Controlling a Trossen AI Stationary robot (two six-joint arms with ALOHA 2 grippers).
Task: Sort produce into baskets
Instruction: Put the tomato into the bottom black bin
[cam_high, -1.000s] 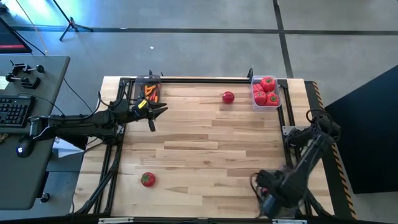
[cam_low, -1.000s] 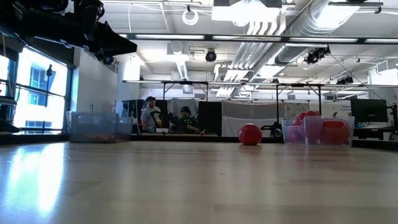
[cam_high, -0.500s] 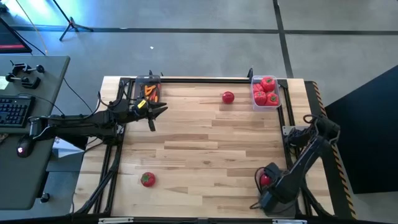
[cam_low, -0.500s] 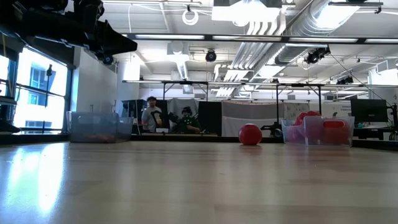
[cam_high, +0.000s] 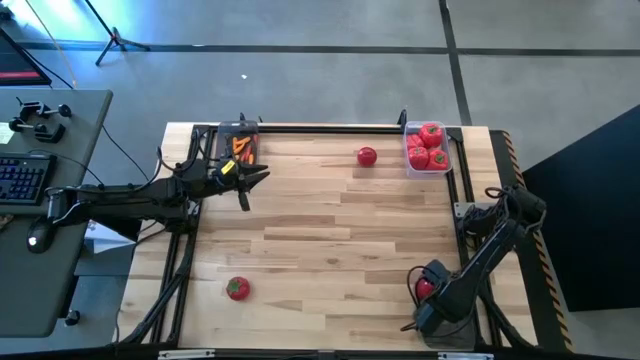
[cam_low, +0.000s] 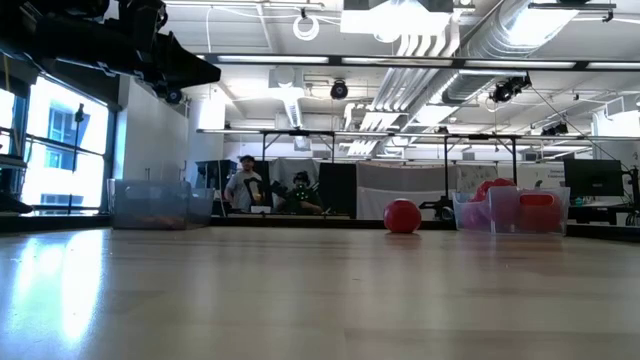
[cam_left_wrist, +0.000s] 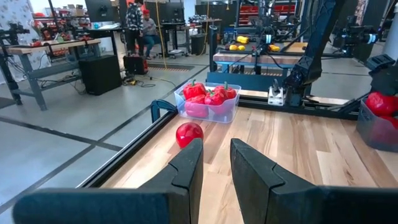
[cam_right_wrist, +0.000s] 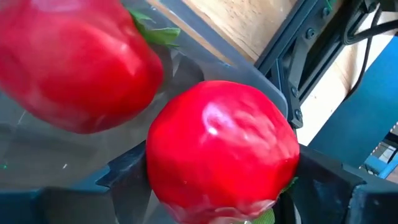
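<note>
Down at the near right corner, our right gripper (cam_high: 424, 292) sits over a basket (cam_right_wrist: 198, 70), a red tomato (cam_right_wrist: 221, 149) right at its fingers, another red piece (cam_right_wrist: 68, 62) beside it. Held or let go? We cannot tell. We want a straight lift, clear of the rim. Near left, a lone tomato (cam_high: 237, 288) waits. Farther off, our left gripper (cam_high: 255, 180), fingers narrow and empty, hovers by the carrot basket (cam_high: 240, 147).
</note>
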